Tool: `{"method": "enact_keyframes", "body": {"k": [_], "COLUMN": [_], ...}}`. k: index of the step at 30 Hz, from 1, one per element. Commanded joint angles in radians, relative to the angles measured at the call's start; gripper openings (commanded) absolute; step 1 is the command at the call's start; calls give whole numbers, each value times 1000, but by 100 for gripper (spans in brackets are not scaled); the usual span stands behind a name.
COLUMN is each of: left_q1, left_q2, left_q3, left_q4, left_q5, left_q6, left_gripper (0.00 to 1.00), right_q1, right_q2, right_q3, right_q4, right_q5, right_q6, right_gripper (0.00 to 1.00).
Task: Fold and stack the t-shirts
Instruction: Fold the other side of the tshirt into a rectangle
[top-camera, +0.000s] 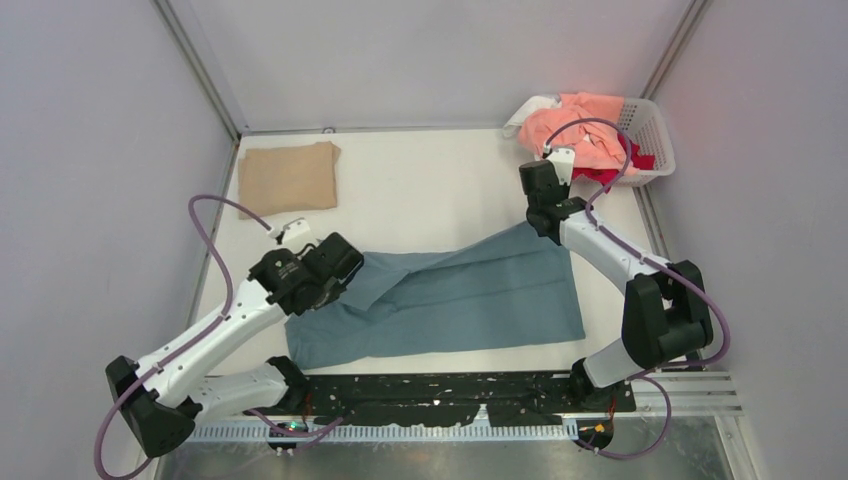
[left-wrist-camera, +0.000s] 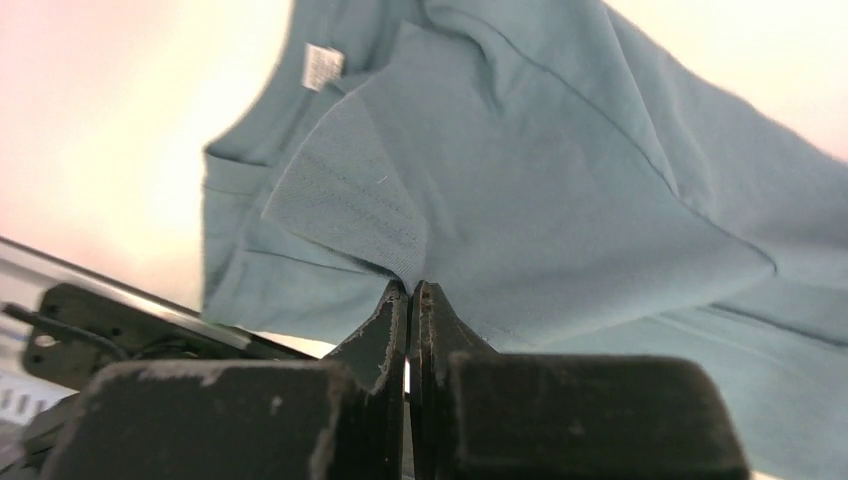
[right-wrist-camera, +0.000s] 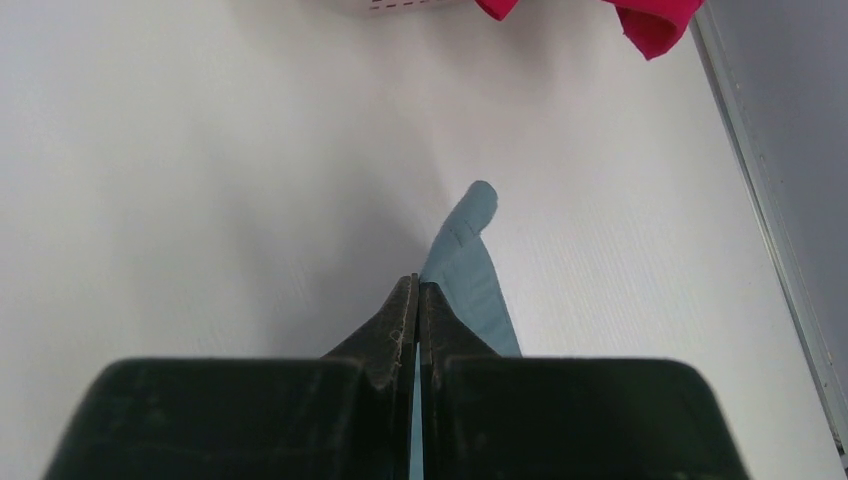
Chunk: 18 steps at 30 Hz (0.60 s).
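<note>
A dusty teal-blue t-shirt (top-camera: 450, 300) lies across the middle of the table, partly lifted at both far corners. My left gripper (top-camera: 345, 262) is shut on its left edge, near the collar and its white label (left-wrist-camera: 322, 66); the cloth (left-wrist-camera: 520, 180) hangs from the tips. My right gripper (top-camera: 543, 222) is shut on the shirt's far right corner, and a thin strip of the blue cloth (right-wrist-camera: 468, 270) sticks out past the tips. A tan t-shirt (top-camera: 288, 177) lies folded at the far left. Peach-pink (top-camera: 580, 125) and red (top-camera: 610, 172) shirts fill the basket.
A white lattice basket (top-camera: 655, 140) stands at the far right corner, with a white garment (top-camera: 530, 108) over its left rim. Red cloth (right-wrist-camera: 655, 20) hangs at the top of the right wrist view. Grey walls enclose the table; a black strip (top-camera: 450, 395) runs along the near edge.
</note>
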Motion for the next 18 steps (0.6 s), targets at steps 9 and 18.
{"method": "enact_keyframes", "body": {"k": [9,18], "left_q1": [3,-6], "left_q2": [78,175], "left_q3": [264,296], "left_q4": [-111,-167], "left_q5": [-259,-162], "left_q6": [176,211], "left_gripper": [0,0], "right_q1": [10,10], "right_q2": [-86,-113], "right_q3": [-43,-51], "right_q4": [59,56], "right_q5": [-1,40], "right_q6": [-20,-27], "right_gripper": [6,6]}}
